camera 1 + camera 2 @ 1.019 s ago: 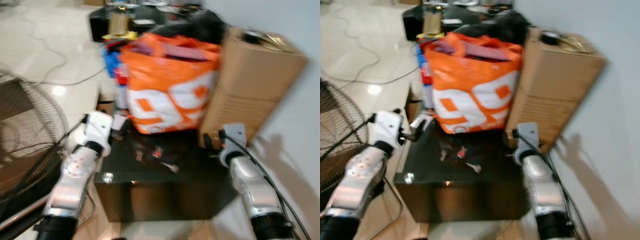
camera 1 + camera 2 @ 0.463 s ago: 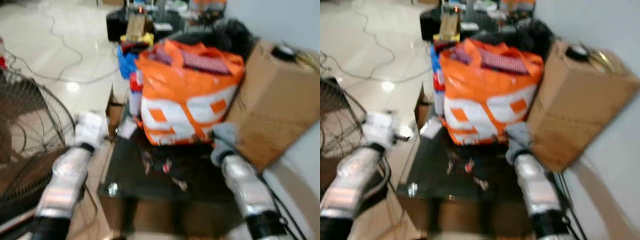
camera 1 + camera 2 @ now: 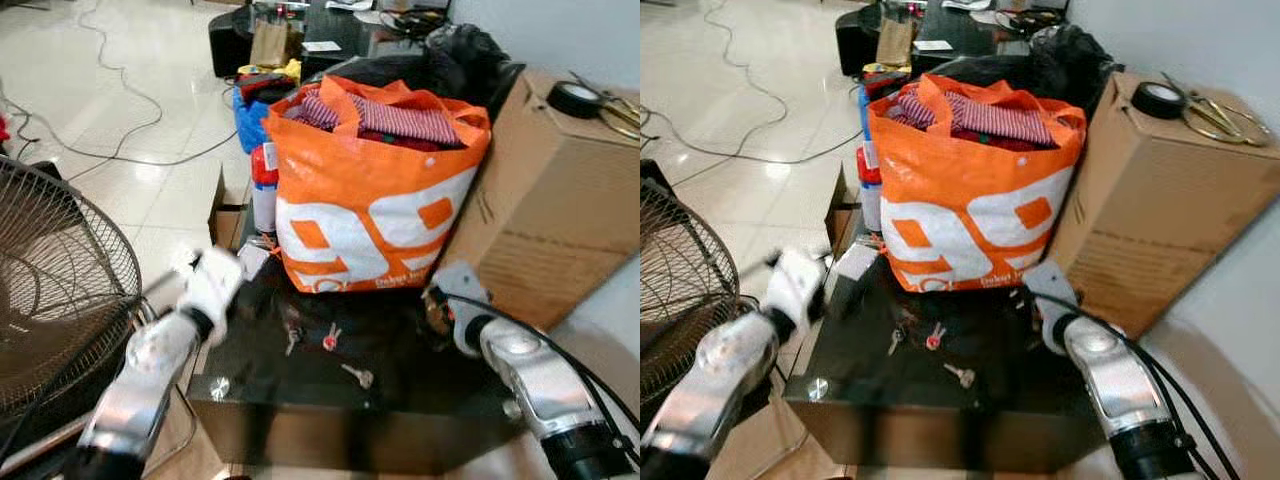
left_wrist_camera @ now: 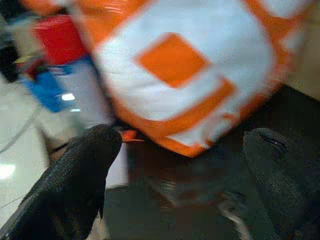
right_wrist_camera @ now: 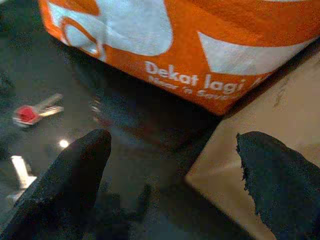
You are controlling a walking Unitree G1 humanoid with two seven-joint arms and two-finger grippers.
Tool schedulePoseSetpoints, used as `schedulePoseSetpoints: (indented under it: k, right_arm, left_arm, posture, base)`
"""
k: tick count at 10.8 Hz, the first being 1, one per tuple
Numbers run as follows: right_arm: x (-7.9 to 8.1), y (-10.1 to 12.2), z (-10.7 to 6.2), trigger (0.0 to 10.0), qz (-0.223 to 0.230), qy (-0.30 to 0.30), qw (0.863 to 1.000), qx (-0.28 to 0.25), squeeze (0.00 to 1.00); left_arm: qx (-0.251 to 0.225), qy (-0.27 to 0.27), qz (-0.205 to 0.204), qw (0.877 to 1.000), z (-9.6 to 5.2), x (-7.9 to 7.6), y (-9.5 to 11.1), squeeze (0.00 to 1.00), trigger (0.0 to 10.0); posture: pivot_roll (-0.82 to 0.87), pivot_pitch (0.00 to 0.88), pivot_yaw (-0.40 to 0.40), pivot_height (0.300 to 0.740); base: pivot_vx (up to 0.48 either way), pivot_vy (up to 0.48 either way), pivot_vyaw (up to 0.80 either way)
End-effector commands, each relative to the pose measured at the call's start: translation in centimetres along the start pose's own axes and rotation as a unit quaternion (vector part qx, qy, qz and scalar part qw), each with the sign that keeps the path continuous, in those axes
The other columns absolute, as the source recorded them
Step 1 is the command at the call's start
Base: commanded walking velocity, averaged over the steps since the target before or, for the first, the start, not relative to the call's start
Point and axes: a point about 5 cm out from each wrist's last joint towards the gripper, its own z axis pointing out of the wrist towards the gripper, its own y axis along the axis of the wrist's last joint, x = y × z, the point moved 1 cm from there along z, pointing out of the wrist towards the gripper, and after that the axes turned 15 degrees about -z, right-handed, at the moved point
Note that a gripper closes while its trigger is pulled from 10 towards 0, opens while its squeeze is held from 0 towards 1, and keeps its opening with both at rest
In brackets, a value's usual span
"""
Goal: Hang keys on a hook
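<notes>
I see three loose keys, one a red-headed metal key (image 3: 329,338), lying on the glossy black counter (image 3: 400,385) between my arms, before the orange-and-white shopping bag (image 3: 370,200). My right gripper (image 5: 172,165), fingers apart, seems about as near them as my equally spread left gripper (image 4: 180,160).

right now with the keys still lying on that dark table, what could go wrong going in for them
The keys lie scattered as separate pieces on the glossy dark table, so a pinch may catch one and push the rest away. The orange bag stands right behind them and could get bumped or snagged. The right hand sits open near the cardboard box and may clip its corner. No hook can be made out yet.
</notes>
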Motion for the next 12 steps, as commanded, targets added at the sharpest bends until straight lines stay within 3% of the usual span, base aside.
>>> schedulePoseSetpoints:
  k: [1,2,4,6,8,12]
  right_arm:
    - [-0.2,0.5,-0.5,10.0,0.019,0.001,1.000,-0.006,0.14]
    - [0.2,0.7,-0.6,10.0,0.029,0.010,1.000,-0.003,0.00]
    - [2.8,1.0,0.0,10.0,0.028,0.061,0.997,0.028,0.00]
    - [5.9,0.1,2.1,10.0,0.038,0.100,0.992,0.063,0.00]
    - [7.8,-0.4,3.0,10.0,0.088,0.113,0.988,0.060,0.00]
    - [11.7,-0.4,3.9,10.0,0.145,0.140,0.979,0.038,0.00]
  left_arm:
    - [0.008,-0.031,0.014,0.999,0.1,-1.1,-0.1,0.00,10.0]
    - [0.017,-0.041,0.021,0.999,-0.1,-1.4,-0.5,0.00,10.0]
    - [0.047,-0.069,0.035,0.996,-1.2,-2.5,-2.1,0.00,10.0]
    - [0.068,-0.091,0.039,0.993,-2.3,-3.4,-3.0,0.00,10.0]
    - [0.081,-0.094,0.043,0.991,-3.3,-3.7,-3.5,0.00,10.0]
    - [0.122,-0.111,0.048,0.985,-6.1,-4.4,-4.4,0.00,10.0]
  posture:
    - [-0.07,0.000,-0.053,0.740]
    - [-0.08,0.000,-0.055,0.740]
    - [-0.14,0.000,-0.050,0.740]
    - [-0.16,0.000,-0.057,0.740]
    - [-0.14,0.000,-0.074,0.740]
    - [-0.09,0.000,-0.095,0.740]
  base:
    - [0.000,0.000,0.00]
    - [0.000,0.000,0.00]
    - [0.000,0.000,0.00]
    - [0.000,0.000,0.00]
    - [0.000,0.000,0.00]
    - [0.000,0.000,0.00]
